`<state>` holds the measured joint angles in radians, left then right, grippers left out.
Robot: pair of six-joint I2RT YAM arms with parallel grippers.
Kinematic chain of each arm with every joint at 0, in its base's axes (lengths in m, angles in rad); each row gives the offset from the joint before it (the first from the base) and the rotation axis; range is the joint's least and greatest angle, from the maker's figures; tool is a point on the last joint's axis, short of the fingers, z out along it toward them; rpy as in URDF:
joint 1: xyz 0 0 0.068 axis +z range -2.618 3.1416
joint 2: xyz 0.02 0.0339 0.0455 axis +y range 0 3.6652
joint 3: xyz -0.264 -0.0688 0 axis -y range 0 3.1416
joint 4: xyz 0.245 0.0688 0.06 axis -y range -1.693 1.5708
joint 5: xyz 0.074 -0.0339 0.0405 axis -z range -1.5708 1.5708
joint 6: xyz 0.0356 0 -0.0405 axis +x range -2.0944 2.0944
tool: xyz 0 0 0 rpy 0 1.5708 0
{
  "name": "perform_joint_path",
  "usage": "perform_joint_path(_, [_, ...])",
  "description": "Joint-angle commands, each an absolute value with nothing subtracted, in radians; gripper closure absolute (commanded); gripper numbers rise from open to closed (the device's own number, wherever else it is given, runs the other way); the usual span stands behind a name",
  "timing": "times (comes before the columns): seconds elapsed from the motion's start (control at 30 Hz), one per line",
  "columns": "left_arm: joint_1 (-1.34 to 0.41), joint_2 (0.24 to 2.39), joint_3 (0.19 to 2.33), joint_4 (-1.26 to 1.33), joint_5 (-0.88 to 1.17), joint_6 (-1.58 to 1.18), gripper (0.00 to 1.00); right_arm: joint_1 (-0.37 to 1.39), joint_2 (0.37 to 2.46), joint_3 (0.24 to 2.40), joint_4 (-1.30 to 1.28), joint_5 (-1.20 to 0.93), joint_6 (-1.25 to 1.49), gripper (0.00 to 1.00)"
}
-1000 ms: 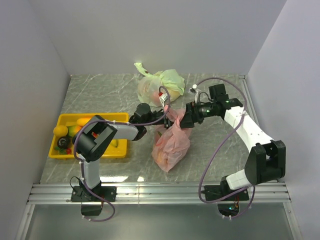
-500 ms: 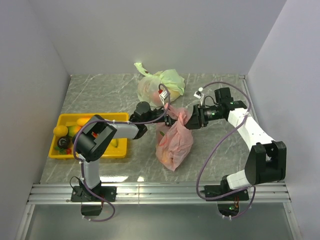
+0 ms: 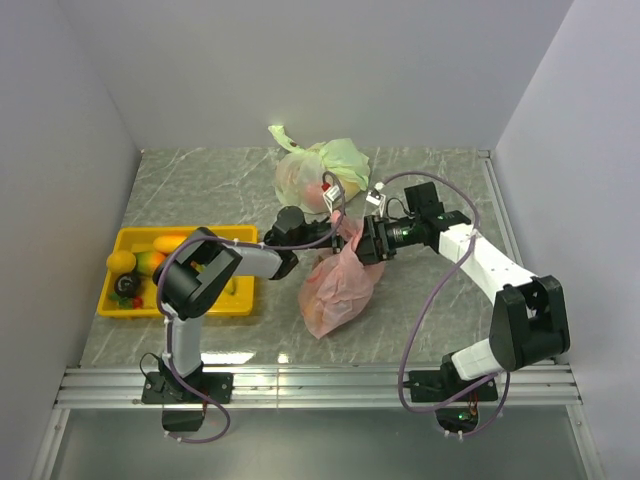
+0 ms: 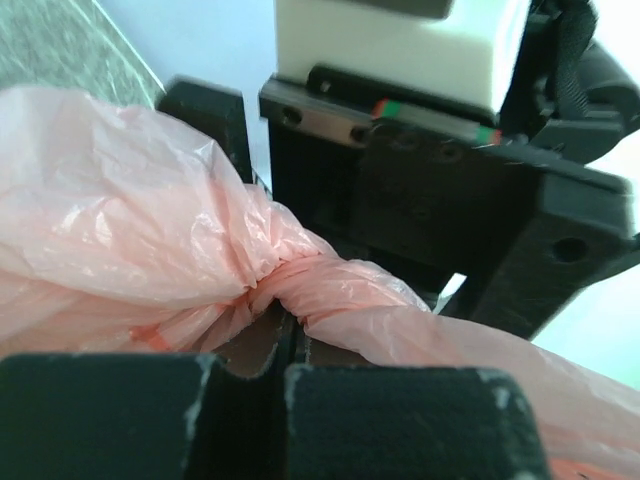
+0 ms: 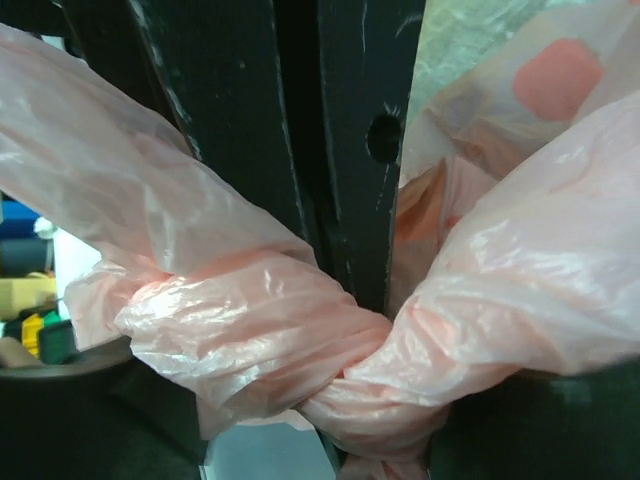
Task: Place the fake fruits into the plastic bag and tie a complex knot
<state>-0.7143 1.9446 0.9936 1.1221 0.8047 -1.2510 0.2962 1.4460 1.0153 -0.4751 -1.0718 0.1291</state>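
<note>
Right end effector (image 3: 364, 241) moved left against the plastic bag (image 3: 335, 288), grip unclear; left end effector (image 3: 334, 234) clenched on its neck.

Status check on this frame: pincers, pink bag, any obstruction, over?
Left pincer shut on twisted neck of thin translucent pink plastic bag. Right pincer straddles same twist, grip unclear. Pale green-and-white knotted bag close behind, not blocking.
</note>
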Motion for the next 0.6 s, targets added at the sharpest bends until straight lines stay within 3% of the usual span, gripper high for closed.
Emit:
perform_joint_path(0.0, [-0.732,1.962,1.02,1.21,0.847,-1.244,1.0,0.257,1.437,1.054,-0.564,-1.062,0.046,0.24])
perform_joint_path(0.17, [-0.744,1.994,1.008,1.268,0.923,-1.236,1.0,0.184,1.421,1.078,-0.803,-1.019,-0.173,0.16])
perform_joint_path(0.37, [-0.753,2.006,1.009,1.273,0.923,-1.236,1.0,0.103,1.365,1.085,-0.966,-1.048,-0.33,0.15])
perform_joint_path(0.43, [-0.753,2.006,1.009,1.272,0.925,-1.235,1.0,0.072,1.355,1.085,-1.003,-1.087,-0.374,0.17])
perform_joint_path(0.57, [-0.758,2.006,1.008,1.276,0.927,-1.232,1.0,-0.024,1.358,1.071,-1.043,-1.175,-0.4,0.31])
